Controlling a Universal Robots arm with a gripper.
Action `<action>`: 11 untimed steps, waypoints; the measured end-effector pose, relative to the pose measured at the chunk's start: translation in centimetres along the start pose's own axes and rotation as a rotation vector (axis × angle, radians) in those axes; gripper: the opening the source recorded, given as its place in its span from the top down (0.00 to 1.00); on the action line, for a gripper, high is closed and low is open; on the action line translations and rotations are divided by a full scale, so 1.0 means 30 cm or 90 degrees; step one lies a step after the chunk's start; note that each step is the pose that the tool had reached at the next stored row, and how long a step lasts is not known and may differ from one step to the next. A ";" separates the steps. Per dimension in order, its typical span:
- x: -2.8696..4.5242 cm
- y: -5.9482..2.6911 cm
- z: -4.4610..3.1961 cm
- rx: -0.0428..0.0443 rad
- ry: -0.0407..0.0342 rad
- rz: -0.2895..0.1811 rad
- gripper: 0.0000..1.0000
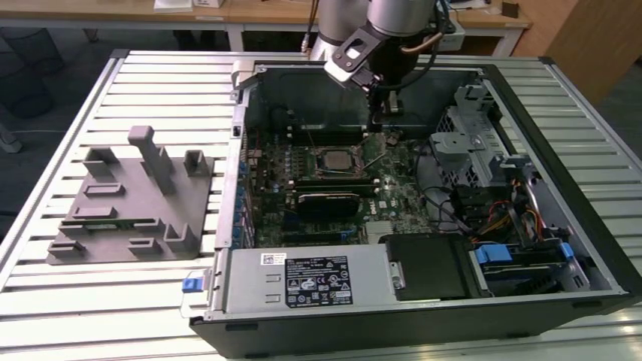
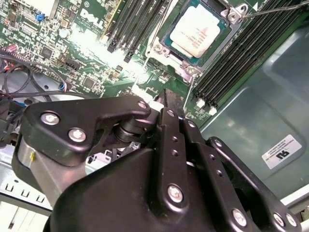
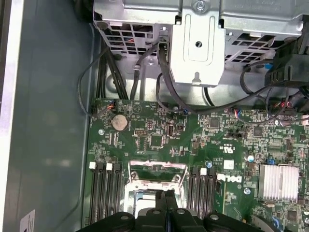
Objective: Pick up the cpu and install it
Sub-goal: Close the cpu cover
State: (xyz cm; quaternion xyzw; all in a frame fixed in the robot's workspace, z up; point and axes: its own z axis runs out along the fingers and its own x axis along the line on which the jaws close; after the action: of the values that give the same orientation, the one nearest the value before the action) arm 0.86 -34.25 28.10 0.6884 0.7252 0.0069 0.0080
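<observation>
cpu (image 2: 198, 31) lay flat in socket (image 2: 159, 47) on motherboard (image 2: 91, 58), silvery top up. hand (image 2: 170, 96) hovered near socket, fingers pressed together, gripping nothing. judged: seating step done. lever (image 2: 275, 8) looked unlatched; clamping calls for not shifting chip.

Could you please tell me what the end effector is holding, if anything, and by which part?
Nothing is held. The end effector is shut with nothing between its fingers, and the cpu lies in its socket, apart from it.
</observation>
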 end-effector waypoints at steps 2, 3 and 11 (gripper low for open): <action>0.000 0.002 0.001 0.0000 -0.0001 0.000 0.89; 0.000 0.003 0.002 0.0000 -0.0001 0.000 0.89; -0.001 0.051 0.025 -0.0001 0.0000 0.000 0.89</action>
State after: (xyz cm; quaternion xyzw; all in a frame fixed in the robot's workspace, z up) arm 2.42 -34.21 27.40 0.6884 0.7253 0.0070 0.0080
